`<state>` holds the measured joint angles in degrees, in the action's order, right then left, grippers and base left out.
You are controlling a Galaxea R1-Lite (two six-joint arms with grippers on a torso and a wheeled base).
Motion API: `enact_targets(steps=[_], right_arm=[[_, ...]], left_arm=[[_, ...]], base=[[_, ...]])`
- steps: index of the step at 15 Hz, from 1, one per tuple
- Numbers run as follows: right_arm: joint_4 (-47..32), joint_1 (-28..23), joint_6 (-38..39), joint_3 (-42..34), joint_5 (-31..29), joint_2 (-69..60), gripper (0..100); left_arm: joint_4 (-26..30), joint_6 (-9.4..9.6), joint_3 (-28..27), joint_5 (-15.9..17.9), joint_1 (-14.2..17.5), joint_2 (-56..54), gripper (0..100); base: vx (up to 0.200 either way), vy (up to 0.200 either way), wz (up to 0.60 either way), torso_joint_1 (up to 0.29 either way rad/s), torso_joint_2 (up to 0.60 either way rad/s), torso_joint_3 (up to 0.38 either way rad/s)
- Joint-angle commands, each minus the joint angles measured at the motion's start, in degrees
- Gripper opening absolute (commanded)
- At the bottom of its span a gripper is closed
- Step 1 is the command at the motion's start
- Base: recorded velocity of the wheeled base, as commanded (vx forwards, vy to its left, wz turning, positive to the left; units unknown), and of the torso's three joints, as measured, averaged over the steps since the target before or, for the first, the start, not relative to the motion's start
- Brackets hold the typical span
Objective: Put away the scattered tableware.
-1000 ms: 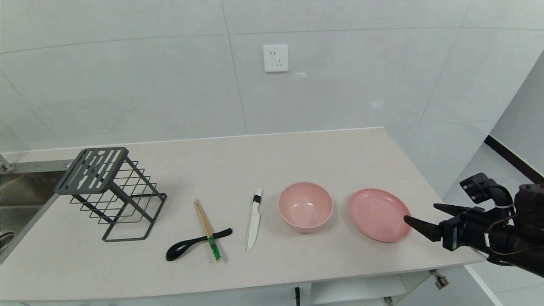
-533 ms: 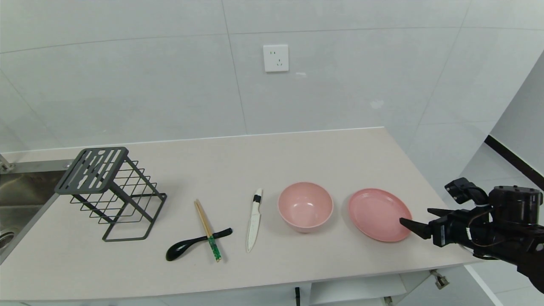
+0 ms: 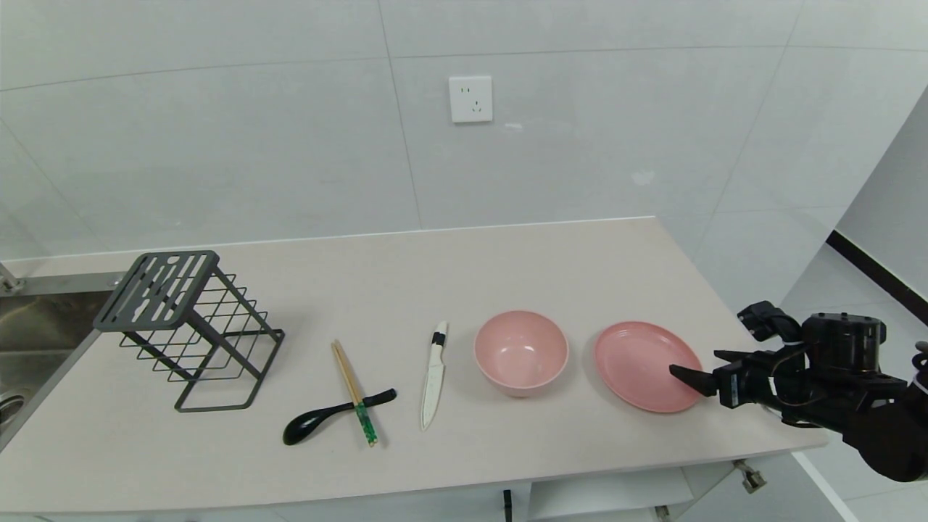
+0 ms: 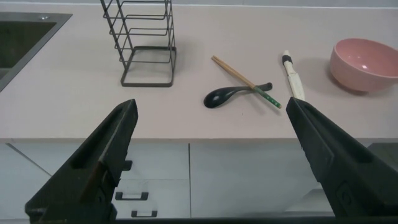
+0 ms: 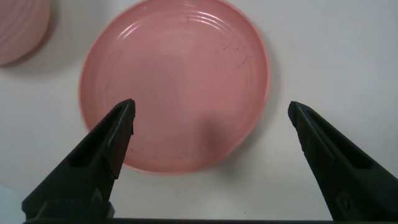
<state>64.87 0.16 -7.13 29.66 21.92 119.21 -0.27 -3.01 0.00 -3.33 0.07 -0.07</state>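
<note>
On the beige counter lie a pink plate (image 3: 645,365), a pink bowl (image 3: 520,351), a white knife (image 3: 433,375), wooden chopsticks (image 3: 354,391) and a black spoon (image 3: 335,415), the chopsticks crossing the spoon's handle. My right gripper (image 3: 699,366) hovers open at the plate's right rim; in the right wrist view the plate (image 5: 175,84) lies between and beyond the spread fingers (image 5: 93,162). My left gripper (image 4: 208,118) is open off the counter's front edge, facing the spoon (image 4: 233,94), chopsticks (image 4: 245,81), knife (image 4: 292,76) and bowl (image 4: 363,63).
A dark wire rack (image 3: 190,328) stands on the counter's left part, also the rack (image 4: 144,37) in the left wrist view. A steel sink (image 3: 22,348) lies at the far left. The counter's right edge (image 3: 754,341) drops off just past the plate. Cabinet drawers (image 4: 155,180) sit below.
My right gripper has moved left toward the plate, its lower fingertip now over the plate's right rim. The tableware has stayed put.
</note>
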Motion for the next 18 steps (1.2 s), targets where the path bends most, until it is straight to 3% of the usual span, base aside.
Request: enact_targets(steps=[1,8,18], right_arm=[[0.0,-0.1,0.0,3.4,0.0,3.8,100],[0.4,-0.4,0.3,9.7,0.0,10.2,100],[0.7,2.0,-0.1,9.5,0.8,11.0,100]], left_arm=[[-0.1,-0.07,0.0,0.0,0.0,0.1,100],[-0.1,-0.07,0.0,0.0,0.0,0.1,100],[-0.1,-0.07,0.0,0.0,0.0,0.1,100]], base=[[0.0,0.0,0.0,0.0,0.0,0.0],[0.0,0.0,0.0,0.0,0.0,0.0],[0.0,0.0,0.0,0.0,0.0,0.0]])
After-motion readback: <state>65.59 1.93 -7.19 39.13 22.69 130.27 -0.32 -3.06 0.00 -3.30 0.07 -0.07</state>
